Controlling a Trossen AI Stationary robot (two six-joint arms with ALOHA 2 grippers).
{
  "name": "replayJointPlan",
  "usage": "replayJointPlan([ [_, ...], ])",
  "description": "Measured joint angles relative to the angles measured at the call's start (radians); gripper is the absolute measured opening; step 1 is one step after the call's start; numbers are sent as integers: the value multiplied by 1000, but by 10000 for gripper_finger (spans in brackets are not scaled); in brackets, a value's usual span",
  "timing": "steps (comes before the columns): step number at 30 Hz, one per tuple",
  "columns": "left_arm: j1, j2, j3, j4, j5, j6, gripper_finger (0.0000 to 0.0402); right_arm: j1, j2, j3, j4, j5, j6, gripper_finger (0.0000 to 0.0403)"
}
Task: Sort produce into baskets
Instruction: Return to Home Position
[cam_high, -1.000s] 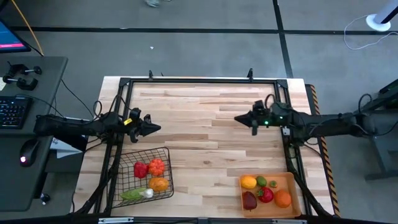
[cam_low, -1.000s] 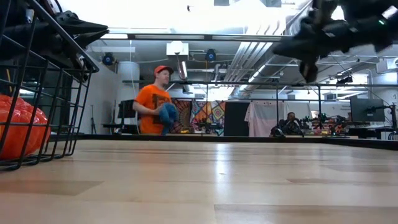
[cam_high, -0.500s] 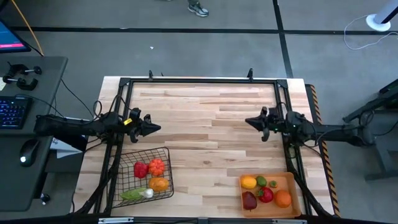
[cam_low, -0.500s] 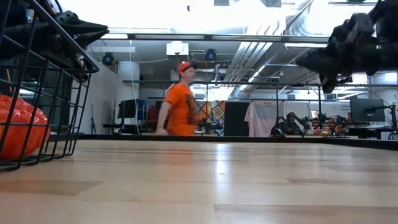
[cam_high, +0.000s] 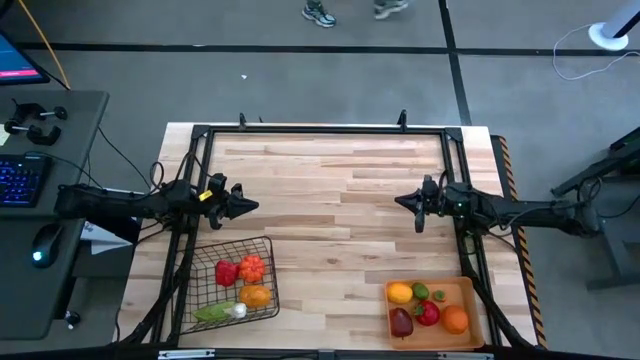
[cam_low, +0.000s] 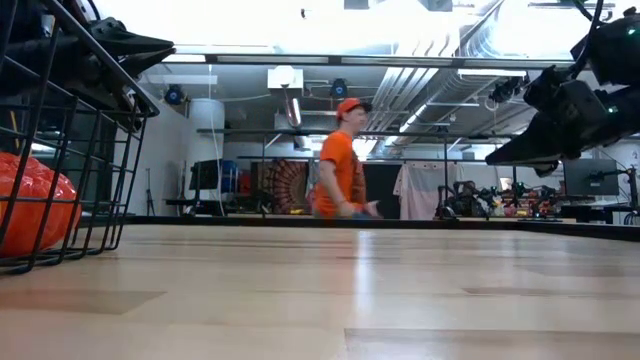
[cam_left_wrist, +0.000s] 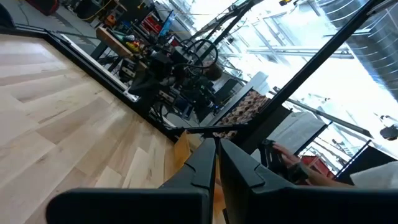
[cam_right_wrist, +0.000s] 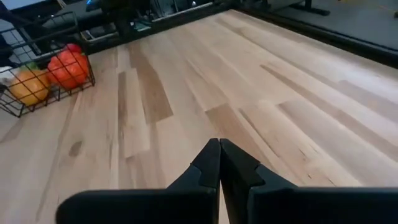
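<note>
The left gripper (cam_high: 252, 206) hangs over the left side of the table (cam_high: 330, 170), just far of the basket (cam_high: 200, 262), its fingers pressed together on nothing. The right gripper (cam_high: 405, 201) hangs over the right side, well far of the tray (cam_high: 468, 292), likewise clenched and empty. The basket stands at the near left, holding a red piece (cam_high: 227, 272), two orange ones, a green one and a white piece (cam_high: 239, 311). The tray lies at the near right with a yellow piece (cam_high: 400, 292), a small green one, two red ones and an orange one. A person (cam_low: 340, 175) in an orange shirt stands in the room beyond the far edge.
</note>
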Motion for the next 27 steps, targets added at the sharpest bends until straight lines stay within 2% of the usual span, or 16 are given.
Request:
replayJointPlan([
  [4, -11, -57, 0, -56, -1, 0, 9, 49, -84, 1, 2, -12, 0, 0],
  [8, -9, -196, 1, -146, 2, 0, 9, 55, -184, 1, -5, -26, 0, 0],
  [15, 62, -411, 0, -253, 1, 0, 9, 44, -339, 1, 3, -28, -1, 0],
  [27, 67, -407, 1, -221, -1, 0, 9, 34, -326, 0, 10, -22, -1, 0],
])
